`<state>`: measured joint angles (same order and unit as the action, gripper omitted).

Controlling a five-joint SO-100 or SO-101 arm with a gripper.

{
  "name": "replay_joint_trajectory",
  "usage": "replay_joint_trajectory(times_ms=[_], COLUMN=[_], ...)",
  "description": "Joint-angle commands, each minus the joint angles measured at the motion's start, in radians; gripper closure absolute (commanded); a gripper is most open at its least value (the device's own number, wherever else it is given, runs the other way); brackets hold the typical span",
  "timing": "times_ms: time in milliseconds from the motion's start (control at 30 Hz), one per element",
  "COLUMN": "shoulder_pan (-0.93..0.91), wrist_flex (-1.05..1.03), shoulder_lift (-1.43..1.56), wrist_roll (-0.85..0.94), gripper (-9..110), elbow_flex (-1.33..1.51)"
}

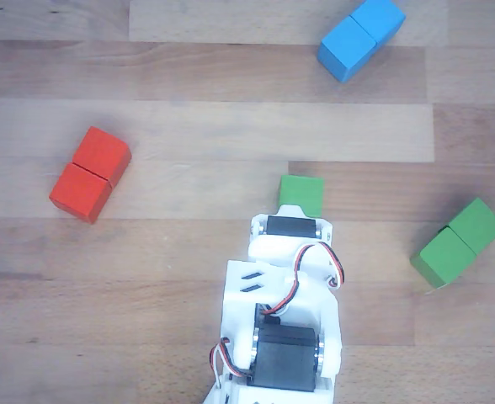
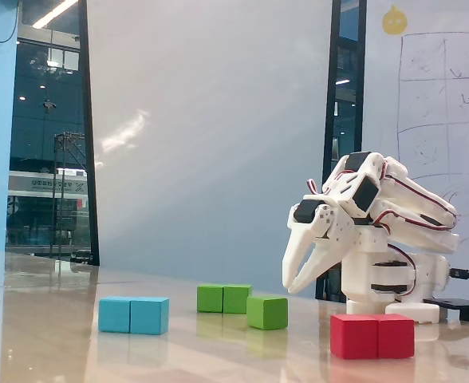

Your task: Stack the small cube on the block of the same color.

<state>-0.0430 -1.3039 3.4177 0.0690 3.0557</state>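
In the other view, looking straight down, your arm [image 1: 285, 324] enters from the bottom edge and its white body hides the jaws, so you cannot tell there how they stand. The small cube [image 1: 302, 194] shows just past the arm's front end, partly tucked under it, on the wooden desk [image 1: 188, 143]. The block of the same color [image 1: 459, 241] lies well off to the right in this view, angled, with bare desk between it and the cube. The red block [image 1: 90, 173] lies well to the left and the blue block [image 1: 361, 37] far ahead and slightly right, touching the top edge; open planks run wide ahead of the cube and to both sides. In the fixed view, low at desk level, your jaws [image 2: 289, 281] hang tips down fully shut, holding nothing, above the desk surface. The small cube [image 2: 267, 312] sits on the desk just below and slightly left of the tips. The green block [image 2: 224, 298] lies just beyond it to the left, the blue block [image 2: 134, 315] farther left, the red block [image 2: 372, 335] below and right of the jaws. A whiteboard [image 2: 442, 96] behind carries a drawn grid; no writing is readable.
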Motion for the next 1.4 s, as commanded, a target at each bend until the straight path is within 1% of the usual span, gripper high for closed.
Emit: replay_joint_trajectory(times_ms=[0,867,1100,1200,1367], shoulder_pan=[-0.003,-0.011,-0.014,-0.014,-0.014], wrist_flex=[-0.002,0.005,0.091,0.126,0.123], shoulder_lift=[0.032,0.011,-0.173,-0.287,-0.529], wrist_roll=[-0.008,0.002,0.005,0.006,0.006], gripper=[101,101,101,101,101], elbow_flex=[-0.009,-0.018,-0.098,-0.192,-0.425])
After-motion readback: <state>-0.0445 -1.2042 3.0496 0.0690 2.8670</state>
